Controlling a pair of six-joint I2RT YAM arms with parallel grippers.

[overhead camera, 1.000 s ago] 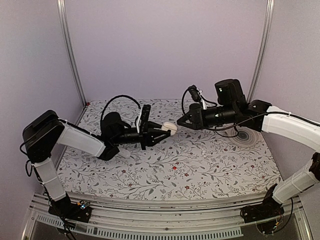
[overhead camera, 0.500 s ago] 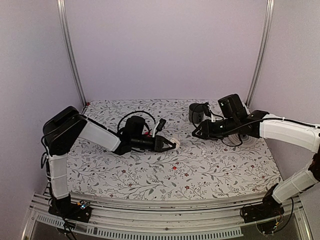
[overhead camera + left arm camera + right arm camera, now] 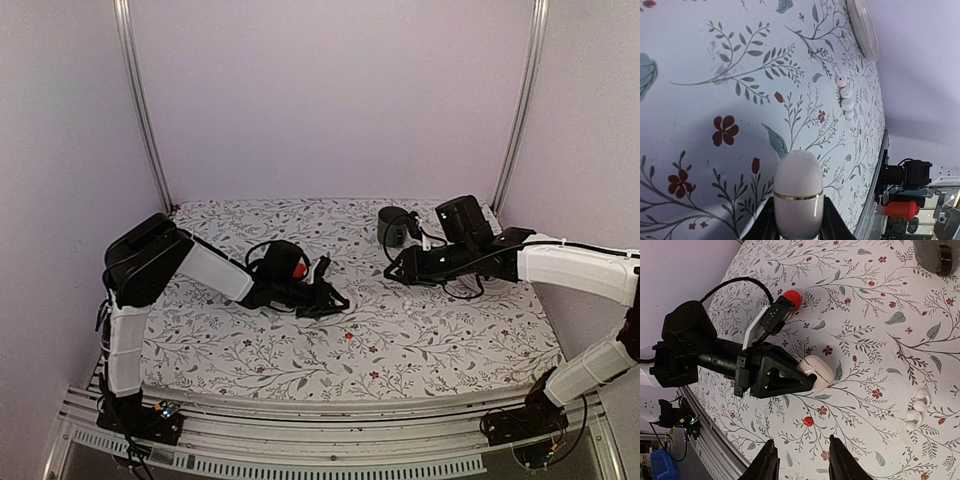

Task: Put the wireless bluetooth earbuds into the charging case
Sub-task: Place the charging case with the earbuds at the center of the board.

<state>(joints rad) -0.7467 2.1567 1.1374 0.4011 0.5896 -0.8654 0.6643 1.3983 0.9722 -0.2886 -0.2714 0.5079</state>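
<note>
Left hand [image 3: 338, 299], closed on the charging case [image 3: 819, 371], which projects beyond the fingertips with its gold seam band visible in the left wrist view. The case sits low over the middle of the floral table [image 3: 300, 350]; whether it touches the surface cannot be told. Right hand [image 3: 802, 462], fingers parted with nothing between them, poised above the table to the right of the case. Two white earbuds [image 3: 917, 410] lie side by side on the table, well apart from the case. A red disc [image 3: 792, 299] lies beyond the left hand; a grey mug [image 3: 935, 255] stands at the far side.
</note>
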